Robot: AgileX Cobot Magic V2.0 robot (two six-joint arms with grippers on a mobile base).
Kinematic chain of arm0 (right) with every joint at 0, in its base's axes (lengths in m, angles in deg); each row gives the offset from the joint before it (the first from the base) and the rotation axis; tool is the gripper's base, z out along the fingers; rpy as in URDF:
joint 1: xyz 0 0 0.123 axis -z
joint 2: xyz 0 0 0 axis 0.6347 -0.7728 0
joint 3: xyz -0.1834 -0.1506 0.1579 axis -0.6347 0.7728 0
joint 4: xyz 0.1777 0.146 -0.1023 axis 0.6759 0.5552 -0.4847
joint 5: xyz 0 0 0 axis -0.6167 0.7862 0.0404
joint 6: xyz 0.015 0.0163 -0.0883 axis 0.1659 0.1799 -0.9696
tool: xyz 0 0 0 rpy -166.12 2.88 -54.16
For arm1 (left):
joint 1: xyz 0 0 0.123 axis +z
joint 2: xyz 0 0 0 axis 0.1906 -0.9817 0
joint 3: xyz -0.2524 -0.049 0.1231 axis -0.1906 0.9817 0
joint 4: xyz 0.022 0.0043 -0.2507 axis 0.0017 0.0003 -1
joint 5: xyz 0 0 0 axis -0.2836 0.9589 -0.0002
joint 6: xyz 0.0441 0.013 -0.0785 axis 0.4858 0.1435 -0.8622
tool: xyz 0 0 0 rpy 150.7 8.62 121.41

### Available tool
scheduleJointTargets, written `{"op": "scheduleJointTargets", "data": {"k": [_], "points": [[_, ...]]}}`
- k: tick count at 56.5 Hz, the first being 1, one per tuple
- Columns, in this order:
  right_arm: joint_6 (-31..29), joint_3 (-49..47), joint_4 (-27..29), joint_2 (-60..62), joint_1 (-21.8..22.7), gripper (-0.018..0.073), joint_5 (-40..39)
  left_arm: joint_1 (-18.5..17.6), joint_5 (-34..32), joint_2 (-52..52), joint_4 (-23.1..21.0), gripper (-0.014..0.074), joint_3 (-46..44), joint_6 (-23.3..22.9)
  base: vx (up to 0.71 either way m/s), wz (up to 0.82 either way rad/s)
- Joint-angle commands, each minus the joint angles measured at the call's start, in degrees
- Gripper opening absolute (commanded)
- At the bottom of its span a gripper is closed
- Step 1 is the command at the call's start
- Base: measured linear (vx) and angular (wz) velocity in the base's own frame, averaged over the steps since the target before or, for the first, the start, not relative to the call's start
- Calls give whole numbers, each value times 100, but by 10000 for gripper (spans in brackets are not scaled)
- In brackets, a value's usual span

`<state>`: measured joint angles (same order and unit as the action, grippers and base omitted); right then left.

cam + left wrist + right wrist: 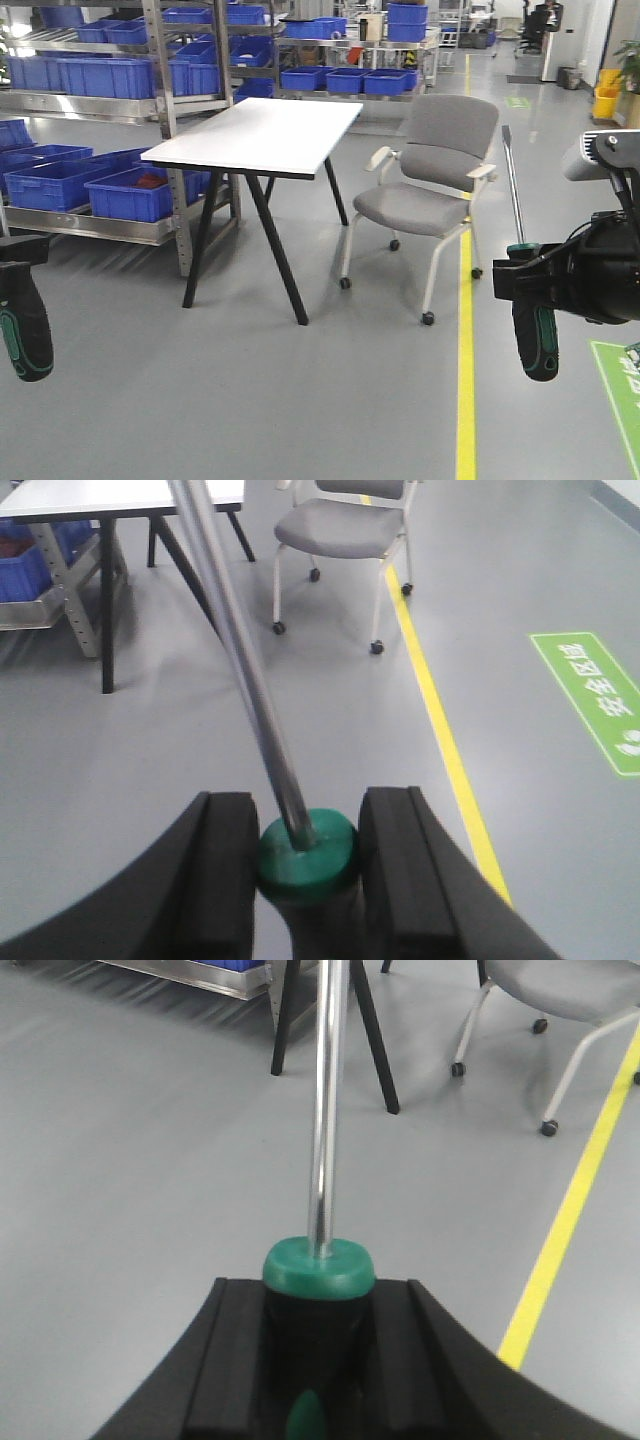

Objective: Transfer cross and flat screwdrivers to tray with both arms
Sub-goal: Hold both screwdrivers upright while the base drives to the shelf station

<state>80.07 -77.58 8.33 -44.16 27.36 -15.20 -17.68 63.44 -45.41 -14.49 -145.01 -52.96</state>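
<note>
The left gripper (pixel 306 815) held its 2 black pads (pixel 228 865) closed on the left screwdriver (pixel 306 852), at the handle's green top. The right gripper (pixel 318 1290) clamped the right screwdriver (pixel 320 1268) the same way, wrist level, a light grey casing (pixel 598 155) above it. Both hung above the floor.

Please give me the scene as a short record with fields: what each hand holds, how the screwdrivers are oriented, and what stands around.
left hand: shut on left screwdriver
right hand: shut on right screwdriver
handles: hanging below the hands
right shaft: pointing up, nearly upright
tip types: cannot tell
tray: not in view
surroundings: white table, grey chair, blue bins, yellow floor line
</note>
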Motion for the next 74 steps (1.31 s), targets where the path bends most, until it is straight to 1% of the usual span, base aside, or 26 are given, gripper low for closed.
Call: {"op": "scheduleJointTargets", "data": {"k": [1,22,74], "points": [[-30,-188,35,163,15,-8,-465,-20,-515,126,-137,-6,-178,-3,45,21],[-30,-188,35,163,15,-8,-465,-20,-515,126,-137,-6,-178,-3,47,34],[-30,-188,32,163,20,-8,-462,-20,-515,126,-137,-6,-178,-3,52,44]]}}
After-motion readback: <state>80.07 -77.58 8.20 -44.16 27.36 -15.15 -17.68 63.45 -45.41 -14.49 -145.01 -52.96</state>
